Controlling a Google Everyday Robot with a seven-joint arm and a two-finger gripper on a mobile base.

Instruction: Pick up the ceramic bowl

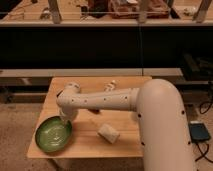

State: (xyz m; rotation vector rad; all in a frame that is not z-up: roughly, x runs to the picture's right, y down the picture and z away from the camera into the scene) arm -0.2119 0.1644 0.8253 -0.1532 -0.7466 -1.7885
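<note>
The ceramic bowl (53,134) is a wide shallow glossy green dish with pale swirl marks, at the front left corner of the wooden table (125,145). My white arm reaches left across the table and bends down at the wrist. The gripper (65,119) is at the bowl's far right rim, mostly hidden behind the wrist.
A small white cup (108,132) lies on its side at the table's front middle. A small pale object (110,85) sits near the table's far edge. A dark bench or shelf runs behind the table. A dark flat device (199,131) lies on the floor at the right.
</note>
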